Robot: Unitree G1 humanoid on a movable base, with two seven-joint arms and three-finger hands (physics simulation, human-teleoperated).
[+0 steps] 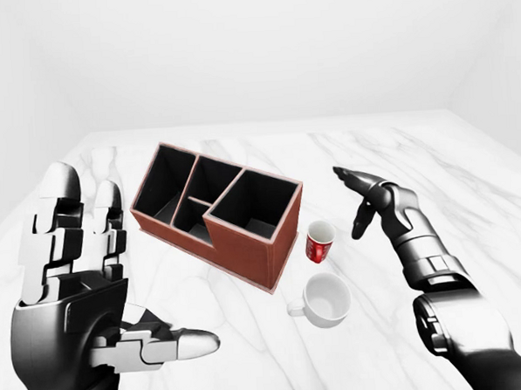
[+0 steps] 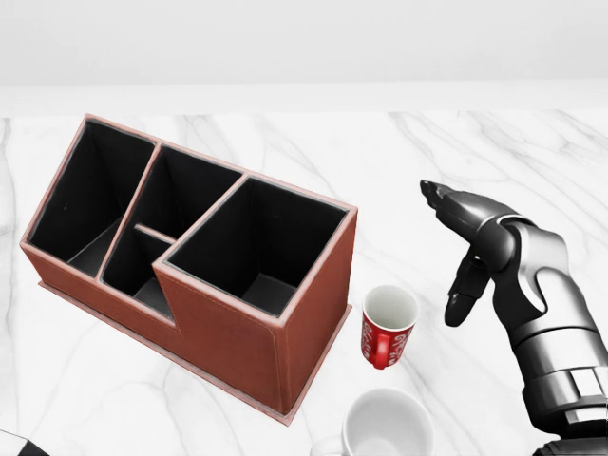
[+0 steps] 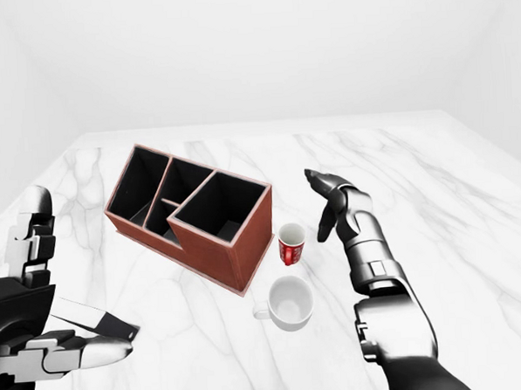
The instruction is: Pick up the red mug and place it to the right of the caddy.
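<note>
The red mug [image 2: 388, 328] stands upright on the marble table, just to the right of the red-brown caddy [image 2: 228, 323] and close to its right corner. The caddy has several black compartments, all empty. My right hand [image 2: 465, 247] is open, fingers spread, to the right of the red mug and a little above it, apart from it. My left hand [image 1: 90, 282] is open and empty at the lower left of the left-eye view, far from the mug.
A white mug [image 1: 325, 299] stands just below the red mug in the views, handle to the left. The marble table [image 1: 433, 160] reaches away to a white wall at the top.
</note>
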